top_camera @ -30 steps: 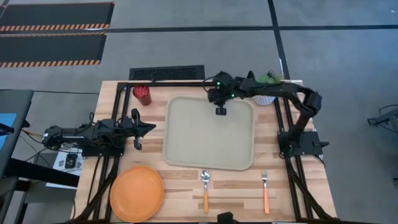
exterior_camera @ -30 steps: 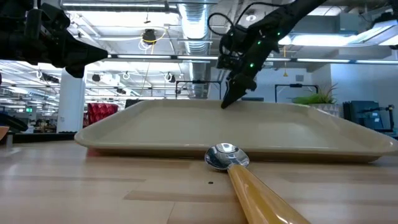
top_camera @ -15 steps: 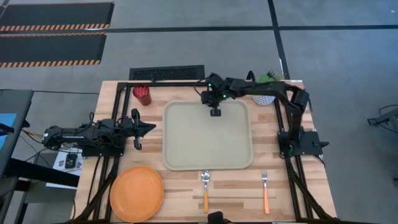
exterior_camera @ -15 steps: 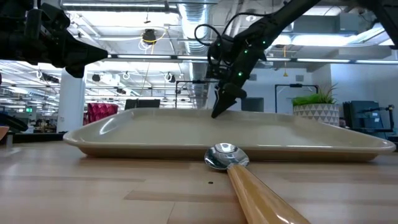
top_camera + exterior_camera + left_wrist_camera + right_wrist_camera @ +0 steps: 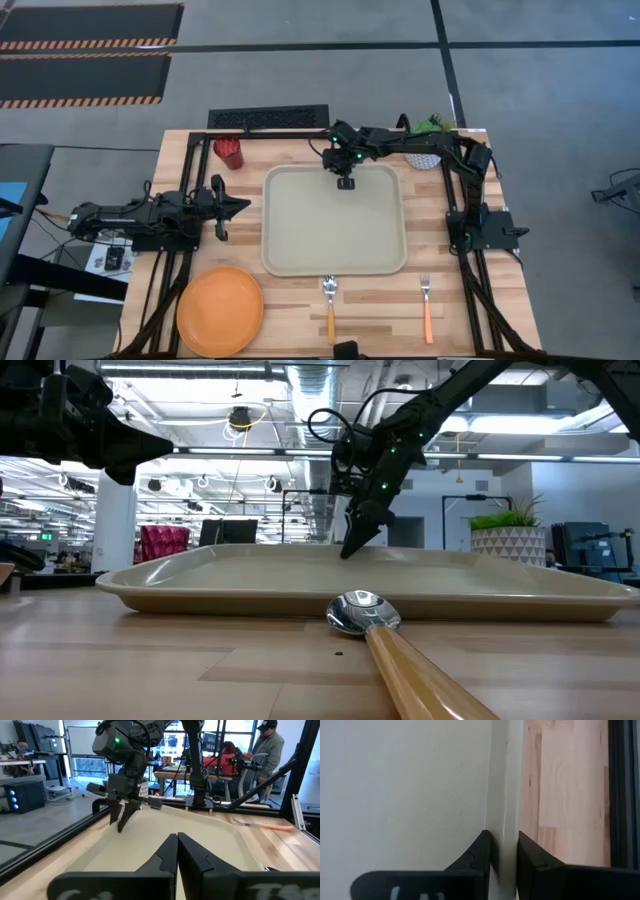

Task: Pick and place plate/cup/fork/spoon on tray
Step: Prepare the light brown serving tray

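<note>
The beige tray lies in the middle of the table. My right gripper is shut on the tray's far rim; it also shows in the low view. My left gripper is shut and empty above the table's left side. The orange plate lies at the near left corner. The dark red cup stands at the far left. The spoon and the fork lie near the front edge, handles toward the near edge. My right gripper pinches the tray's far rim between its two fingers, about the middle of that edge. One finger is inside the tray and one outside. The fingers come from above, pointing down. The tray's near side rests on the table, and its far side is still held up.
A white pot with a green plant stands at the far right, behind my right arm. A black frame runs around the table's far and side edges. People sit at desks beyond the table in the left wrist view.
My right gripper has gone a little toward the table's left edge, still shut on the tray's far rim. The tray has slid and turned with it: it lay askew and now lies square with the table's edges.
</note>
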